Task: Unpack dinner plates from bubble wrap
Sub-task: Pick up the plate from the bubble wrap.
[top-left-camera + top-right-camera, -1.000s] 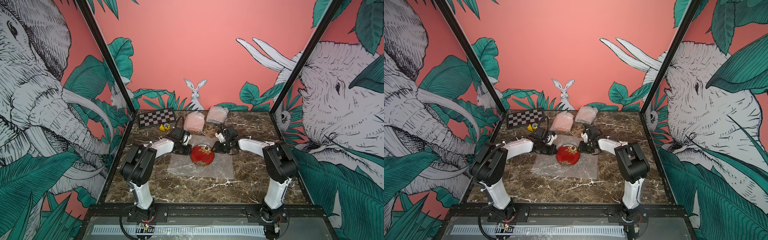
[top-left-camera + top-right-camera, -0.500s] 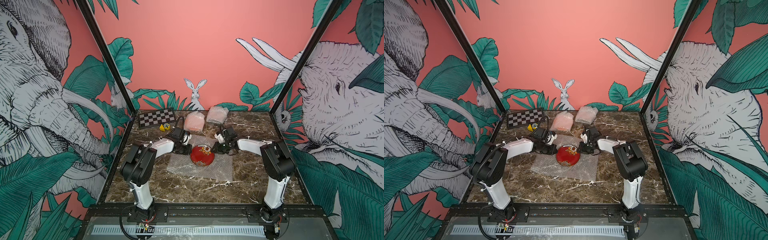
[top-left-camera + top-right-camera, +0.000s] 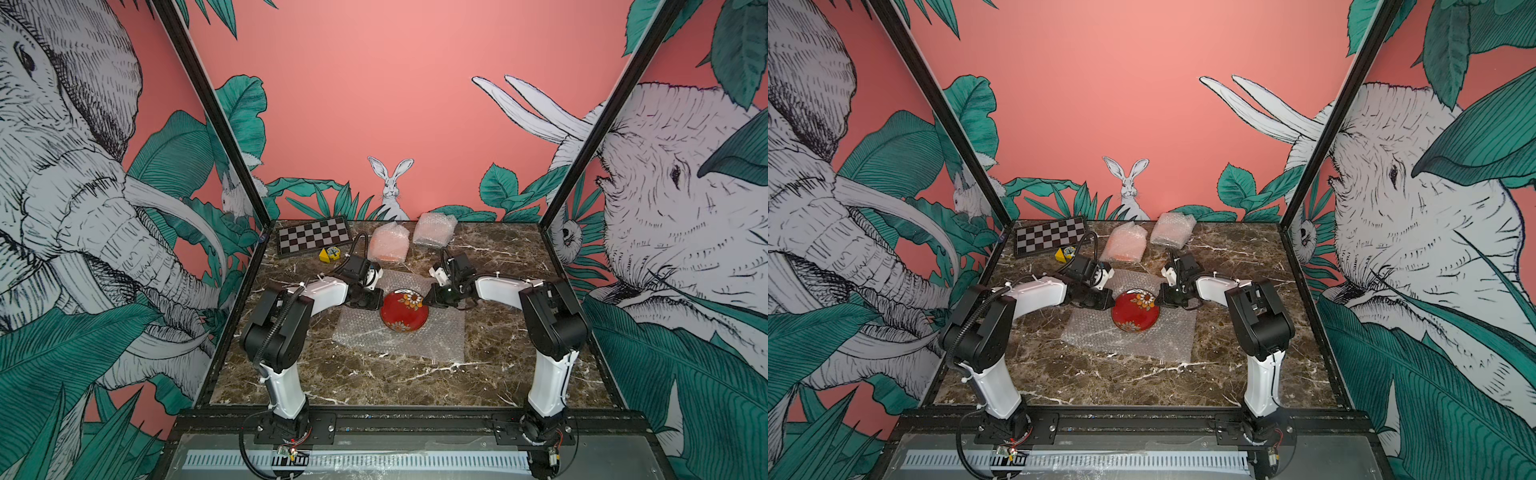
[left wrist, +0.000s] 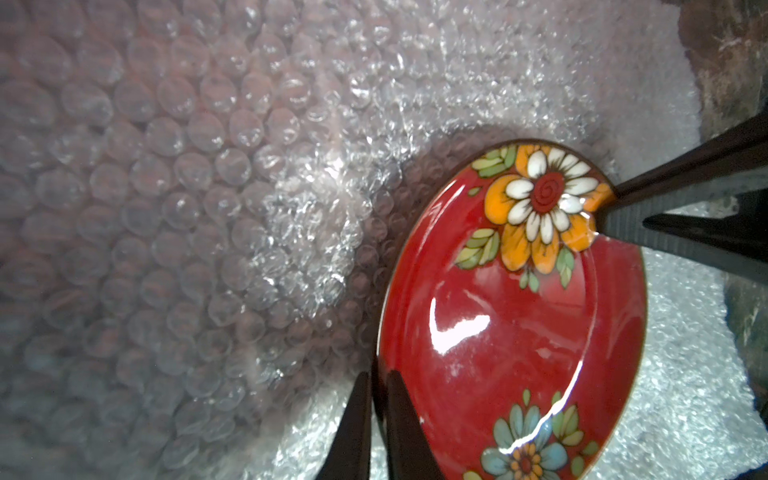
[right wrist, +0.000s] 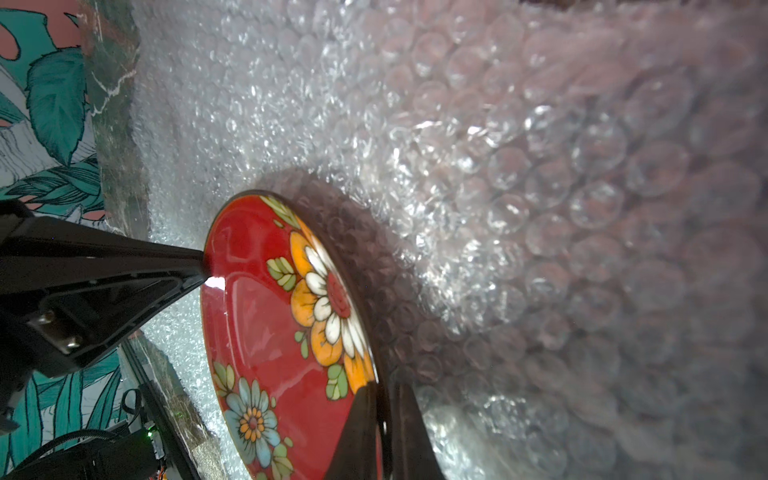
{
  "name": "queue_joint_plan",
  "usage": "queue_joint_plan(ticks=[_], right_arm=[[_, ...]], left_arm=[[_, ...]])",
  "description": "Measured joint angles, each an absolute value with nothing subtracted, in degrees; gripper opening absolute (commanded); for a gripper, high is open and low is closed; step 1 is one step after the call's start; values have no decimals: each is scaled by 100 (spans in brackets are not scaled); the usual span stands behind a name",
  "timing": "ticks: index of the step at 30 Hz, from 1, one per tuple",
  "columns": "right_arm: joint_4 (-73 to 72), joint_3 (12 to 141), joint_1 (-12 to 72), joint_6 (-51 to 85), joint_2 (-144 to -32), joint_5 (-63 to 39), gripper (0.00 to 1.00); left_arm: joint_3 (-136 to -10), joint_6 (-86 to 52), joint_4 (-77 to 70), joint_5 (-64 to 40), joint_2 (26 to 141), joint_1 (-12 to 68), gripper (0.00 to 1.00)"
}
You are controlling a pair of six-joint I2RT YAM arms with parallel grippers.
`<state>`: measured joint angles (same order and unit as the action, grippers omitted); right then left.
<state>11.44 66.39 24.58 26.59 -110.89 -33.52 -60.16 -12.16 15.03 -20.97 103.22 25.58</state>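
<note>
bright, even light; glare streaks the red plate (image 4: 511, 332), nearest bubble wrap (image 4: 166, 208) blurs.

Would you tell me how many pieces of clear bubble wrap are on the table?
3. One flat bubble wrap sheet lies centre, under the dark red flowered plate; an orange-tinted bundle and a paler bundle sit side by side at the back. None seems hidden.

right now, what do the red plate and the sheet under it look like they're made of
The red plate looks like glazed ceramic, though it could be glossy melamine: hard white highlights over painted flowers. The bubble wrap is thin clear plastic film: rows of glinting air pockets.
</note>
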Motion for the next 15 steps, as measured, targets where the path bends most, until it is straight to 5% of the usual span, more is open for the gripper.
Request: queue_joint_plan(ticks=[15], right_arm=[[1146, 6639, 2432, 2523, -11089, -3439, 6]], left_arm=[[-5561, -1275, 1435, -1396, 9839, 2567, 28]])
